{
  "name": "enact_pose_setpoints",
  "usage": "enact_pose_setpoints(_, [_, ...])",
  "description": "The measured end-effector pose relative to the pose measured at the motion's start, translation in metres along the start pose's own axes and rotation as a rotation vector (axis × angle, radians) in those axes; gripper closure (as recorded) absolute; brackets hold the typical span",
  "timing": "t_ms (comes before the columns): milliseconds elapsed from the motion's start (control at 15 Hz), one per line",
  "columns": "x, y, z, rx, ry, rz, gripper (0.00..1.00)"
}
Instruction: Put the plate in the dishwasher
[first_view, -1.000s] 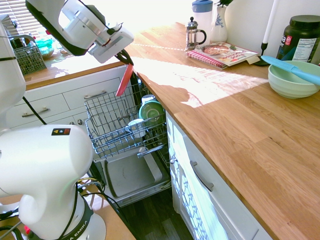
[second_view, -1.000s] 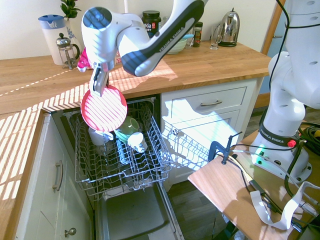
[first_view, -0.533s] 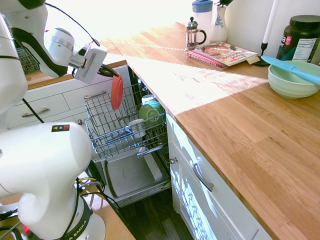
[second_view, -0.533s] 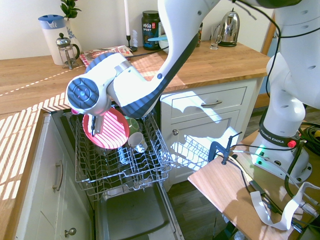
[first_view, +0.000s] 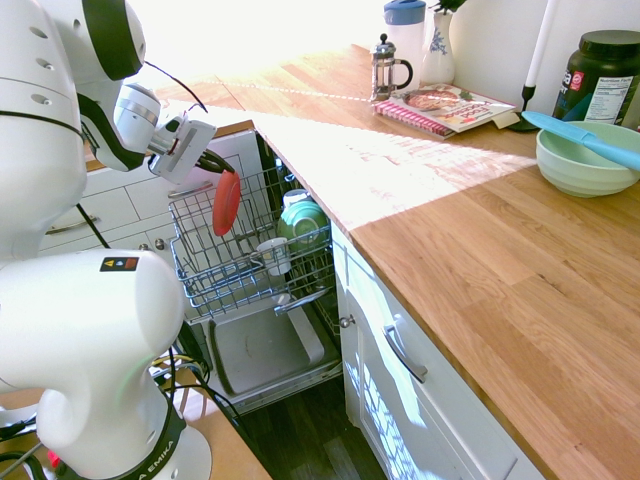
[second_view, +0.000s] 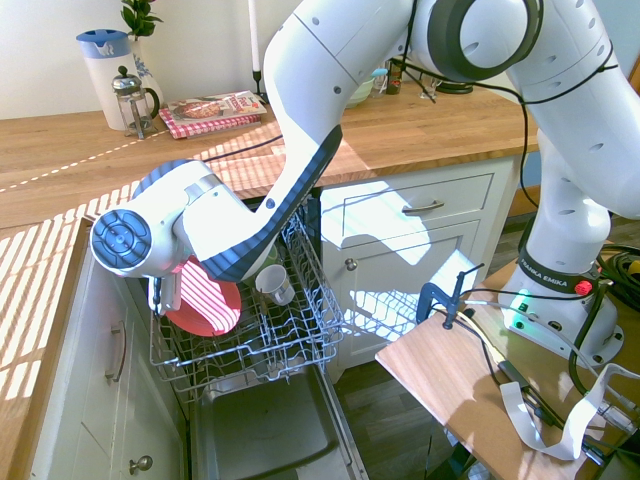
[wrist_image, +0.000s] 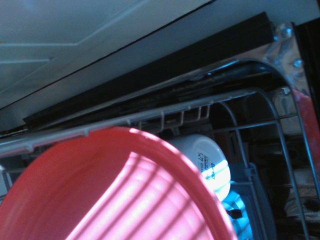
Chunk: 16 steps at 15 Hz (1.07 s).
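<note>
Your tool (first_view: 209, 162) is pinching the pink-red plate (first_view: 227, 203) at its edge; the plate hangs steeply tilted over the pulled-out wire rack of the dishwasher (first_view: 250, 355). In that rack sit a white cup (first_view: 273, 256) and a green bowl (first_view: 302, 222). Beside the dishwasher, a wooden countertop (first_view: 470, 260) carries a pale green bowl (first_view: 580, 172).
</note>
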<state>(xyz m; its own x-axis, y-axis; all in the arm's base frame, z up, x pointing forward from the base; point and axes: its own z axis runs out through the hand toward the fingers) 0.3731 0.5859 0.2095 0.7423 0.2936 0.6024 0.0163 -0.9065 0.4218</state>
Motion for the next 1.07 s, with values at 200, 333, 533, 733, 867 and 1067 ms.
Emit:
enact_pose_setpoints(200, [0.004, -0.004, -0.006, 0.055, -0.079, -0.052, 0.0])
enact_pose_setpoints(333, [0.009, -0.005, -0.008, 0.097, -0.123, -0.071, 0.0])
enact_pose_setpoints(533, [0.012, -0.004, -0.007, 0.156, -0.208, -0.073, 0.0])
enact_pose_setpoints(733, [-0.011, -0.005, 0.004, 0.224, -0.386, -0.072, 0.0])
enact_pose_setpoints(867, [-0.003, 0.002, 0.005, 0.268, -0.442, -0.056, 0.0])
enact_pose_setpoints(1067, [0.02, 0.026, -0.001, 0.323, -0.464, -0.017, 0.0])
